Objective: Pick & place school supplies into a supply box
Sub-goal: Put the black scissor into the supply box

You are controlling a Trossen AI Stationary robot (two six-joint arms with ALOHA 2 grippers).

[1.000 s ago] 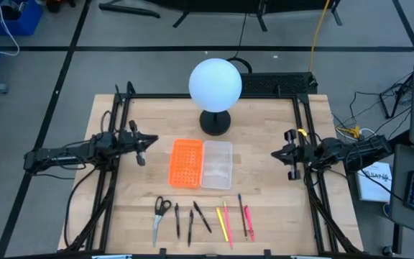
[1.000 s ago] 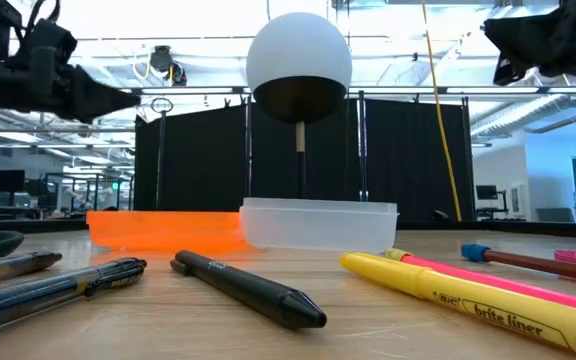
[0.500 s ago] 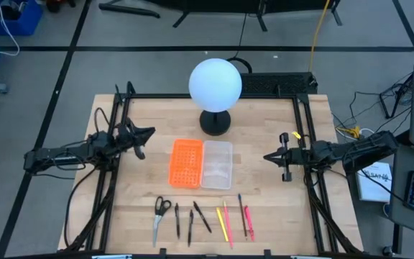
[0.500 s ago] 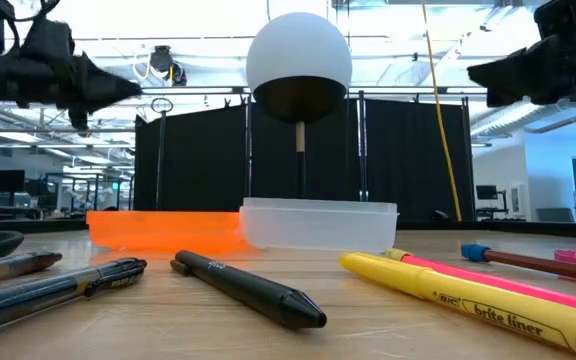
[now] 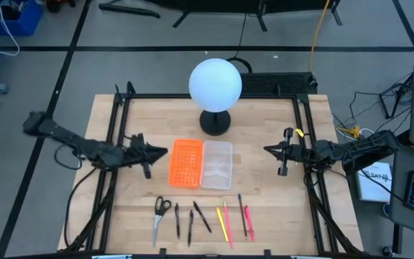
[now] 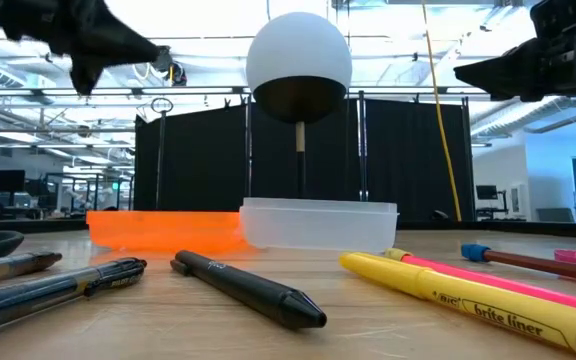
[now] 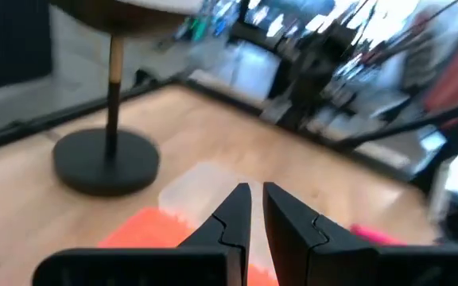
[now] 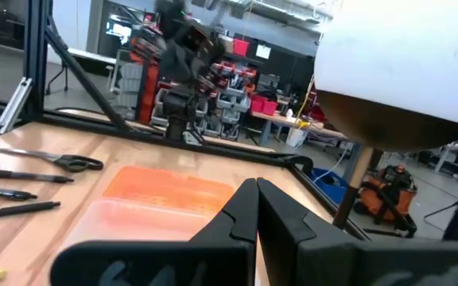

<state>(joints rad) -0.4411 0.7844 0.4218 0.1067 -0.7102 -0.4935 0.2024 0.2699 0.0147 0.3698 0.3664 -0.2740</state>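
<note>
Nothing has gone into the supply box (image 5: 217,164) yet; it sits empty mid-table, touching the orange panel (image 5: 185,162) on its left side, with the globe lamp (image 5: 215,85) behind them. All the school supplies lie in a row along the front edge: the scissors (image 5: 159,214), three black pens (image 5: 190,218), a yellow highlighter (image 5: 223,224), a pink pencil, a brown pencil (image 5: 242,214) and a pink-red pen (image 5: 249,216). Left gripper (image 5: 161,151) hovers just beside the orange panel, fingers pinched nearly together on nothing; right gripper (image 5: 269,150) hangs off to the box's right, likewise closed and empty. From where I stand, the worry is the crowding: those pens lie close together, so a descending jaw could nudge a neighbour and roll it away. With the panel flush against the box, a drop from the left could easily land on the orange instead.
</note>
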